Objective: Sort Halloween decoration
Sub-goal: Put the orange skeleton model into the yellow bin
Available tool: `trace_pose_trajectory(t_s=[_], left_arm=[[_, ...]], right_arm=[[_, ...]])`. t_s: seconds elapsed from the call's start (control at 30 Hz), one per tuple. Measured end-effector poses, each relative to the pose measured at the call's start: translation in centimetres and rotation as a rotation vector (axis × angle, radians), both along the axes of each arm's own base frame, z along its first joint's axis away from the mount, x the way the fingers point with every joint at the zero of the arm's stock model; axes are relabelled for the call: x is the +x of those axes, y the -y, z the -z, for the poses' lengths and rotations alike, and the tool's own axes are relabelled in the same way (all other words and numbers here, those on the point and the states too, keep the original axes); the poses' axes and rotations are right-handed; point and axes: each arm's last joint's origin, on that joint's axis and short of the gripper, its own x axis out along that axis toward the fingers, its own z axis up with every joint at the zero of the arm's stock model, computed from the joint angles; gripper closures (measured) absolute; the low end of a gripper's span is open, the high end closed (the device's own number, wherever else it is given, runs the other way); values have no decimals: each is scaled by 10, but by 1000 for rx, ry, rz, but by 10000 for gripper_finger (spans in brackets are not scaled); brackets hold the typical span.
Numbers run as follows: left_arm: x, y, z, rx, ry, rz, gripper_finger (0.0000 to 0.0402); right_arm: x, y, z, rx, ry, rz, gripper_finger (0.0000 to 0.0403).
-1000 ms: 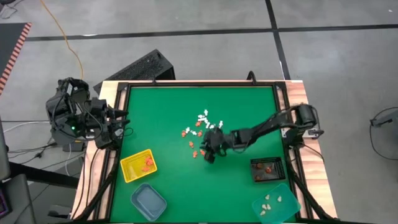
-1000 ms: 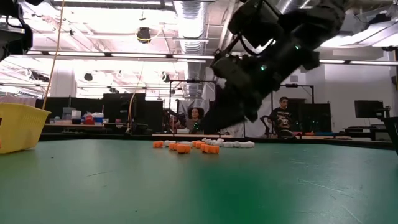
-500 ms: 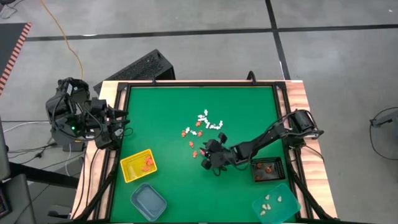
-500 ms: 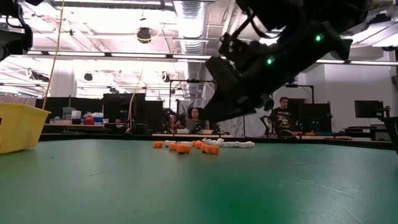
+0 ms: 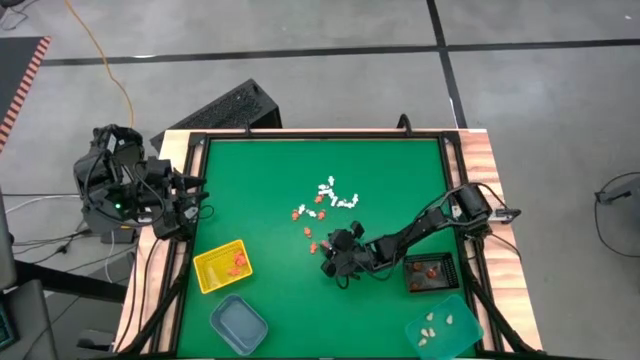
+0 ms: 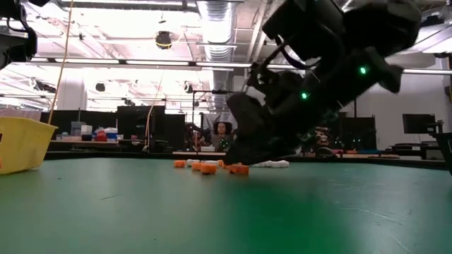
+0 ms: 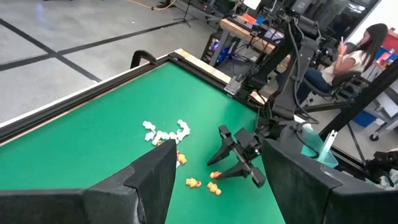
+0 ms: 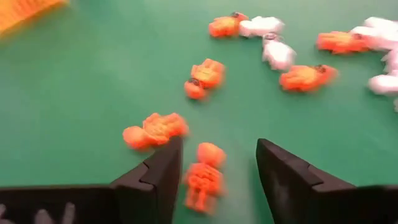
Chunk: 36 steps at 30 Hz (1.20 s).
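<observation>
Straddling an orange trinket (image 8: 203, 175), the right gripper (image 5: 336, 262) sits low on the green surface (image 5: 260, 190), just below centre of the high view; its fingers (image 8: 155, 171) stand spread with the trinket lying between them, not clamped. Another orange trinket (image 8: 154, 129) lies just beside one finger. More orange and white trinkets (image 5: 330, 195) scatter above it. Open green stretches toward the yellow tray (image 5: 222, 266) at lower left. The left gripper (image 5: 190, 205) waits spread and empty at the left edge.
</observation>
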Motion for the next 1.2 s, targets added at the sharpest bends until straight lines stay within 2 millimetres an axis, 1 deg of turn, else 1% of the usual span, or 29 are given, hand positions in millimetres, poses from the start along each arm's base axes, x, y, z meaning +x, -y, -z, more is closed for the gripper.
trace_pose_trajectory(t_s=[0.23,0.3,0.5,0.6,0.7,0.9,1.03,1.2], left_arm=[[0,-1,1,-12,-1,-5,176],[0,-1,1,-14,-1,-5,176],[0,-1,1,-17,-1,-6,176],[0,-1,1,-17,-1,-6,176],[0,-1,1,-17,-1,-6,176],[0,-1,1,-16,-1,-6,176],[-1,-1,2,-6,-6,-6,176],[-1,-2,2,-10,-9,-11,176]], right_arm=[[1,-11,22,33,43,75,196],[1,-15,34,51,46,86,198],[-3,-28,56,57,44,115,211],[-5,-32,62,60,39,118,217],[-5,-33,66,43,32,122,218],[-5,-32,66,40,28,126,224],[-5,-31,66,38,26,129,244],[-6,-31,67,34,26,134,281]])
